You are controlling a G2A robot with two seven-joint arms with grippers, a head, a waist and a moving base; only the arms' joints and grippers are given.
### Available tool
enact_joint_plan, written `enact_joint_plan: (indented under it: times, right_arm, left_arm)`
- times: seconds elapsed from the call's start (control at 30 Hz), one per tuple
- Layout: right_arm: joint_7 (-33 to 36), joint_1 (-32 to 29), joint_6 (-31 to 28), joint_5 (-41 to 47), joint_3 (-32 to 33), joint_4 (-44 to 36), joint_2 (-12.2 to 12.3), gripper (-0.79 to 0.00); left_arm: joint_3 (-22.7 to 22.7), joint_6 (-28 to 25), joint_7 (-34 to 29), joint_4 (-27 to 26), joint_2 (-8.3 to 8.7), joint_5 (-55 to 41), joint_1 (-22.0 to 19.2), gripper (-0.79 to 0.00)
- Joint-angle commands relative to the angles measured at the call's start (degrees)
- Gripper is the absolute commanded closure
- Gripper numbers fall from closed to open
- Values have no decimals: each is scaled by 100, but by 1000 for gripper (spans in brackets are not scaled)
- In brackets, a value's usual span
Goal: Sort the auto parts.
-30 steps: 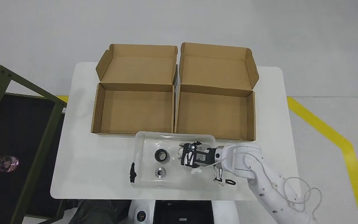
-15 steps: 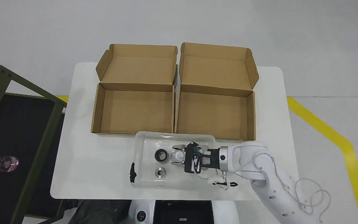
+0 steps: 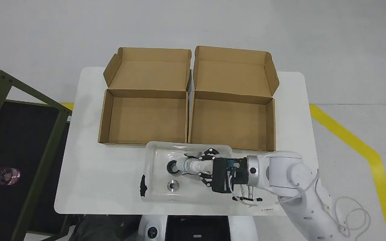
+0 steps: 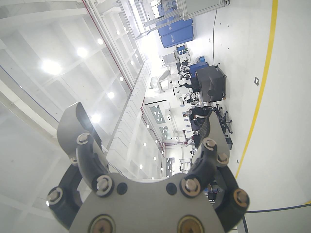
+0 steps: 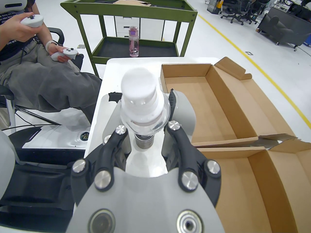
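Found the right gripper (image 3: 199, 164) over the clear tray (image 3: 158, 152) at the 6 o'clock edge of the white surface (image 3: 84, 169), jaws pinching the bulb-like part (image 5: 139, 90) around its clear middle; noted the part's look: a white stepped cap, rounded at the tip, with small dark dots on its lower step; behind the cap a clear glassy collar; behind that a short dull metal stub lying between the jaws; saw the part from above near the tray's middle, cap pointing toward 9 o'clock; could not tell whether resting on the tray floor or lifted off it.

Counted two more pieces in the tray: a black ring (image 3: 173, 167) just beside the cap's tip, at its 9 o'clock; a silver round piece (image 3: 173, 185) at the part's 7 o'clock, apart from it; spotted a small black piece (image 3: 143, 185) on the bare surface just outside the tray's 8 o'clock corner.

Saw a first cardboard box (image 3: 145, 120) at the tray's 11 o'clock and a second cardboard box (image 3: 229, 123) at its 1 o'clock, side by side, lids folded back toward 12 o'clock.

Found the left gripper (image 4: 142, 116) aimed up at a lit ceiling, jaws spread wide.

Noted a green cart (image 3: 30, 120) at the surface's 9 o'clock.
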Motion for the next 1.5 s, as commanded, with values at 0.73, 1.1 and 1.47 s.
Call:
enact_joint_plan:
  times: [0.73, 1.1, 1.47]
  right_arm:
    - [-124, 549, 601, 423, 192, 719, 22, 0]
    - [300, 1436, 1161, 628, -30, 1949, -65, 0]
    - [501, 2243, 1587, 601, -395, 3058, -194, 0]
  left_arm:
    - [0, 0, 0, 0, 0, 0, 0, -785]
    - [0, 0, 0, 0, 0, 0, 0, -785]
    - [0, 0, 0, 0, 0, 0, 0, -785]
